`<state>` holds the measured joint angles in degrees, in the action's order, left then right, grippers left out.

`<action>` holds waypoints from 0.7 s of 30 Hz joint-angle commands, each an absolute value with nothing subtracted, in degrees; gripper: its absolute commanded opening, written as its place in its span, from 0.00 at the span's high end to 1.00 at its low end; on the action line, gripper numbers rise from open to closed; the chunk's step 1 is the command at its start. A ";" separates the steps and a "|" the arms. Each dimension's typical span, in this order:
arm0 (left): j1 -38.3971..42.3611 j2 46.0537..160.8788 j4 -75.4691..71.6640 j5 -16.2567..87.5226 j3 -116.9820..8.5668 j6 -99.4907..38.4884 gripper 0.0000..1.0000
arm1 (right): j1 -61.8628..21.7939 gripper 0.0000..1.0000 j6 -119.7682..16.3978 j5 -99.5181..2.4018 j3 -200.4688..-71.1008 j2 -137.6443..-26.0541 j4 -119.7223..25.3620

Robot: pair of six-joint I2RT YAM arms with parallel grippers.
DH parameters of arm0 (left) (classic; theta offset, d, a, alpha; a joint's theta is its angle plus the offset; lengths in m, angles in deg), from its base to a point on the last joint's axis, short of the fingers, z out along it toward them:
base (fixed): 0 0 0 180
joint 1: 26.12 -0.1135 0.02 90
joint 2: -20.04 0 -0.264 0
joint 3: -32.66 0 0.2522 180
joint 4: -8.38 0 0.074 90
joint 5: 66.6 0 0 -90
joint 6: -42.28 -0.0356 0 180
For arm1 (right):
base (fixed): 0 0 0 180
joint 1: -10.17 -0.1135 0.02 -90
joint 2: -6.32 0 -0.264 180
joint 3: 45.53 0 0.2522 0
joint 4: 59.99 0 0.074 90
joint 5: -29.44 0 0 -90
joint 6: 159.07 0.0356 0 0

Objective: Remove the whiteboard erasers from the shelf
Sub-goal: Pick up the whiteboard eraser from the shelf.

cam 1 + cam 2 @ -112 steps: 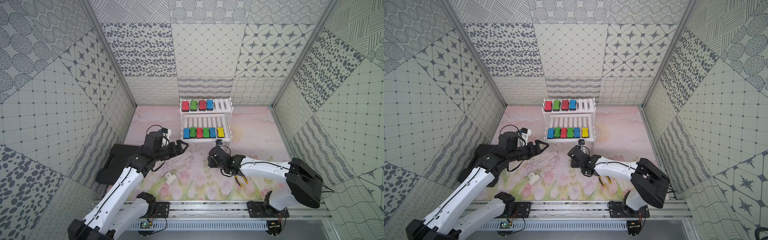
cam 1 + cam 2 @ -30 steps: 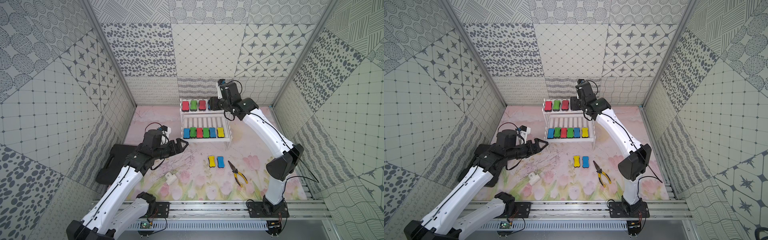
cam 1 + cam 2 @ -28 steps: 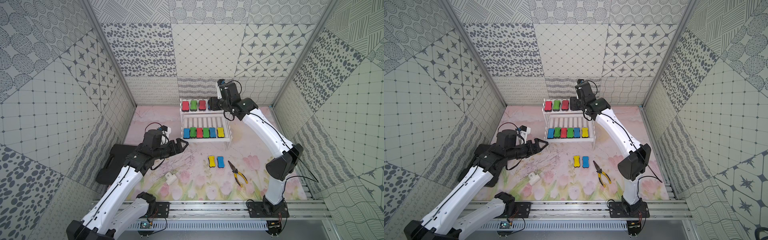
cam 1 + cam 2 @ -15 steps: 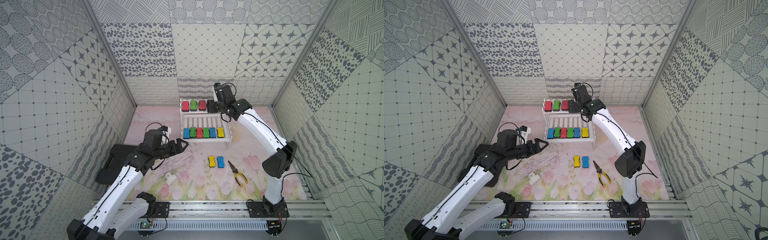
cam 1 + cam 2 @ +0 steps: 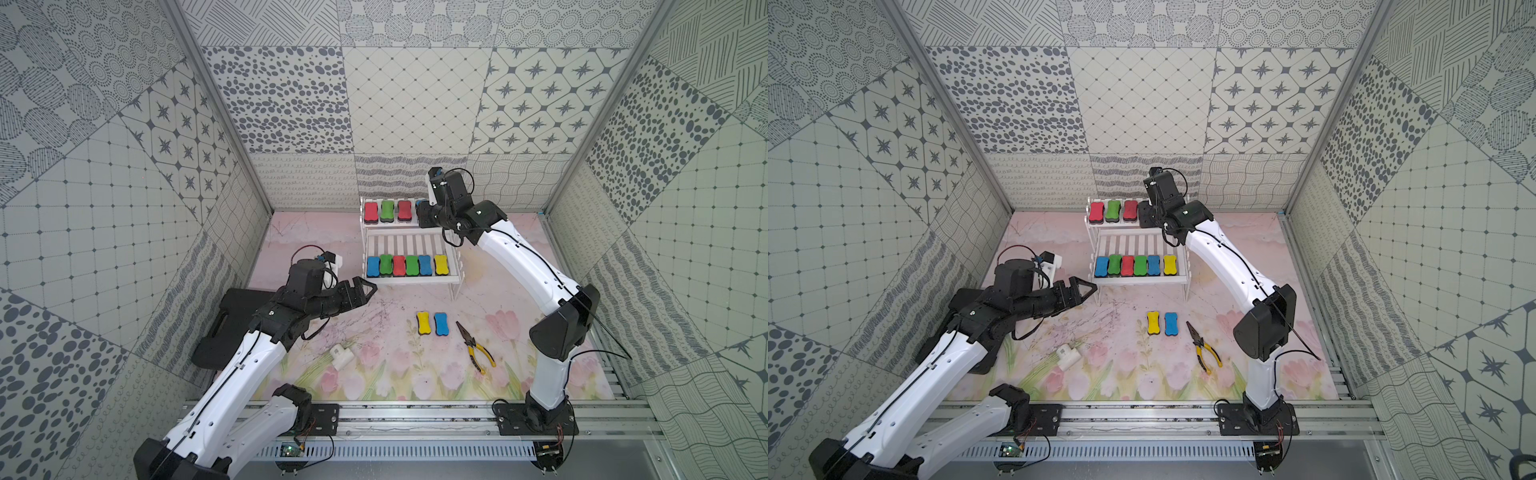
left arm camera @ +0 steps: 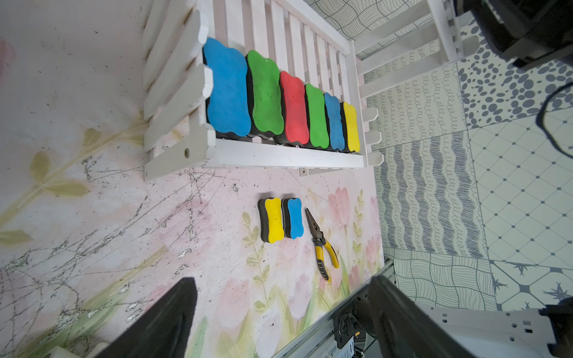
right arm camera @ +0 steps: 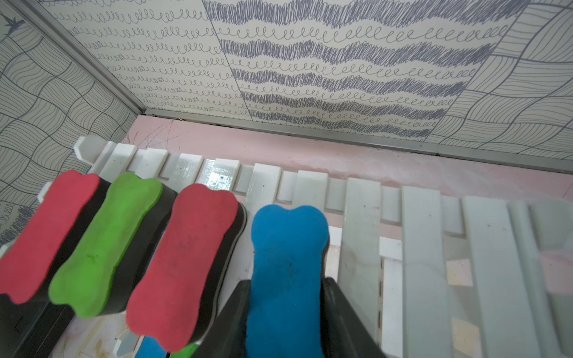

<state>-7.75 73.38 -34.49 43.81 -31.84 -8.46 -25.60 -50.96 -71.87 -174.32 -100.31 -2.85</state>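
— Patterned grey-and-white walls (image 5: 411,99) box in a pink floral mat (image 5: 386,378), and the white shelf (image 5: 411,281) stands at the back of it, close to the rear wall. Where is the right arm?

— Up at the top tier. Its right gripper (image 7: 286,282) is clamped on the blue eraser (image 7: 288,245), one finger against each long side. From the wrist camera I can't quite tell whether the block is lifted or resting on the slats.

— What sits next to it?

— Three more in a row on that tier: an end red eraser (image 5: 371,211), a green eraser (image 5: 387,210) and a second red eraser (image 5: 404,210), which is just beside the gripped one.

— And the lower tier?

— Along its front edge there is a row of six erasers (image 5: 407,265), packed together: blue, green, red, green, blue, yellow.

— Is anything off the rack?

— Two lie on the mat in front of it, a yellow floor eraser (image 5: 423,323) and a blue floor eraser (image 5: 441,323), side by side. The pliers (image 5: 476,347) are just beside the blue one.

— What about the left arm?

— The left gripper (image 5: 368,289) hovers near the shelf's front left leg, jaws spread wide with nothing between them. A black case (image 5: 232,320) lies by the left wall, and a small white block (image 5: 341,356) sits on the mat nearby.
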 commanded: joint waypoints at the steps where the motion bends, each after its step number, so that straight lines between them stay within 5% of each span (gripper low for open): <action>1: -7.44 72.82 -34.48 43.82 -33.19 -9.63 0.09 | -26.85 0.62 -49.71 -73.29 -169.41 -92.31 -8.31; 13: -7.41 71.22 -35.68 42.59 -32.37 -9.49 0.09 | -40.95 0.63 -35.00 -82.79 -124.16 -63.65 -20.61; 21: -7.39 69.85 -36.38 42.75 -31.55 -9.33 0.09 | -51.25 0.63 -23.31 -84.47 -106.38 -67.29 -32.66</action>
<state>-7.75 70.41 -34.99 43.11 -31.91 -8.46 -49.40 -28.93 -82.36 -108.05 -64.62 -23.31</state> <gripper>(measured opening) 0.911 0.374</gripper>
